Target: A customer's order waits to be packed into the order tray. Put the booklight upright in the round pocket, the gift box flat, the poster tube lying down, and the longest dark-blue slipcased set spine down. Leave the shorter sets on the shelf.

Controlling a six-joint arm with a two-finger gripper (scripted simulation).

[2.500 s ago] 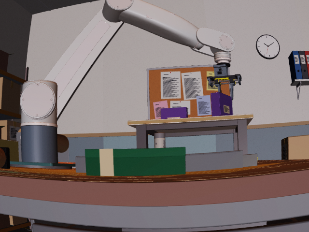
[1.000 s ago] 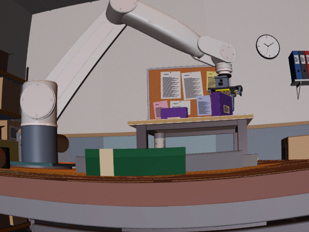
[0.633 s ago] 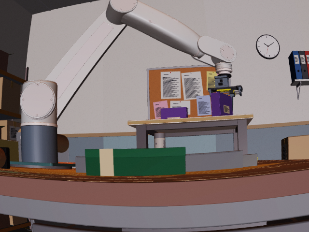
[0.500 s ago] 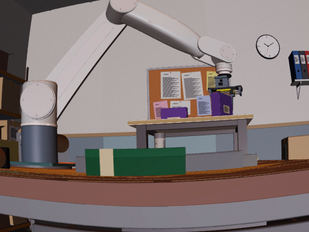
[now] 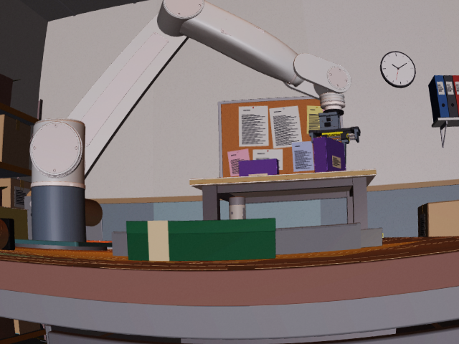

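Observation:
My gripper (image 5: 334,140) hangs over the right end of the raised shelf (image 5: 283,177). The tall dark-blue slipcased set (image 5: 329,154) stands upright on the shelf, gripped at its top by my closed fingers. A shorter set (image 5: 258,167) lies low on the shelf to its left, apart from it. The green gift box (image 5: 201,239) with a cream band lies flat at the front of the grey order tray (image 5: 319,238). A pale upright cylinder (image 5: 236,207) shows behind the box, under the shelf.
The shelf's legs (image 5: 359,201) stand behind the tray. The curved table edge (image 5: 230,281) runs across the front. A cardboard box (image 5: 439,218) sits at the right, and the arm's base (image 5: 58,185) stands at the left.

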